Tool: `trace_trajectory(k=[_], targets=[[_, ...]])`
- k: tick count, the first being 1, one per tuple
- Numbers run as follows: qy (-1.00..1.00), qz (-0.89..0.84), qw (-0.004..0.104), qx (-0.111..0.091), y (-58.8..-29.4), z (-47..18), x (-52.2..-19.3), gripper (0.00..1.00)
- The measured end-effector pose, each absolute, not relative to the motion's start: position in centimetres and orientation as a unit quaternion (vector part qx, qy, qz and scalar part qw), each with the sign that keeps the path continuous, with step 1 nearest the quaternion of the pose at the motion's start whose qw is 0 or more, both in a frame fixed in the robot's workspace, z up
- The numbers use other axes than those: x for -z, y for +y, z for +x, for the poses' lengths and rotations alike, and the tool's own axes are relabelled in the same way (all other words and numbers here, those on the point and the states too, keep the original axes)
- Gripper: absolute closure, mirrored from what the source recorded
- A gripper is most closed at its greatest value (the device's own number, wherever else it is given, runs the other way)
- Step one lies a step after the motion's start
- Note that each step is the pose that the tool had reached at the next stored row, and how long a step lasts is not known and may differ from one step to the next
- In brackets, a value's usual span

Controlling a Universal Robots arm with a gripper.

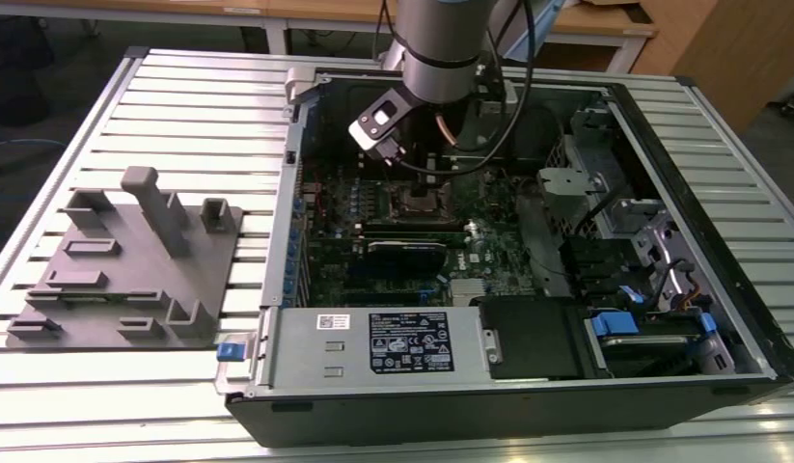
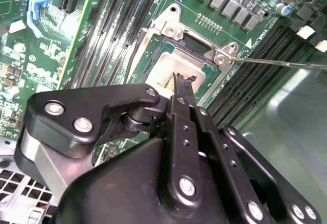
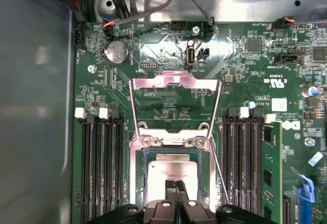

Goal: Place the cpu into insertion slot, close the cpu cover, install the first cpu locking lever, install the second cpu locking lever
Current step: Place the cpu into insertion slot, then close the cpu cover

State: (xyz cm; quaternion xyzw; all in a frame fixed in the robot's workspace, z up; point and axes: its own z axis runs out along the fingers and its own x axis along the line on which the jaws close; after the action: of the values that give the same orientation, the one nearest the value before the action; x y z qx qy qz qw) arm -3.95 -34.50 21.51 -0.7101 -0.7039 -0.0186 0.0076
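**In the insertion slot: cpu seated, cover open, fingers closed above it**

Inside the open computer case [image 1: 500,410], which lies on a slatted table [image 1: 177,116], the arm [image 1: 435,48] reaches down to the middle of the motherboard [image 3: 168,45]. There the insertion slot [image 3: 137,178] sits between two banks of long black memory slots [image 3: 97,162], its silver rim showing in the first wrist view.

The cpu [image 3: 171,169] lies flat within that rim, dull silver face up. It also shows in the second wrist view [image 2: 166,68].

The gripper [image 3: 175,184] stands directly over the chip with its two fingertips pressed together and no gap between them. In the second wrist view the gripper [image 2: 181,81] ends at the chip's face. Whether the tips touch the metal I cannot tell.

The cpu cover [image 3: 176,83] is swung back on its hinge at the slot's far edge. It is open, and green board is visible through its cut-out middle.

A thin locking lever [image 3: 219,178] runs slantwise past one side of the slot, unlatched, with its rod reaching out over the neighbouring memory slots [image 2: 286,64].

At the case's near edge sits a grey labelled power-supply box [image 1: 370,342]. A grey fixture block [image 1: 126,280] rests on the table at the exterior view's left.
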Motion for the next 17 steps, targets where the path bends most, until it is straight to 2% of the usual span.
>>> trace_trajectory(k=[17], targets=[[-0.704, -0.710, 0.008, 0.018, -34.51, -3.95, -22.22, 0.89]])
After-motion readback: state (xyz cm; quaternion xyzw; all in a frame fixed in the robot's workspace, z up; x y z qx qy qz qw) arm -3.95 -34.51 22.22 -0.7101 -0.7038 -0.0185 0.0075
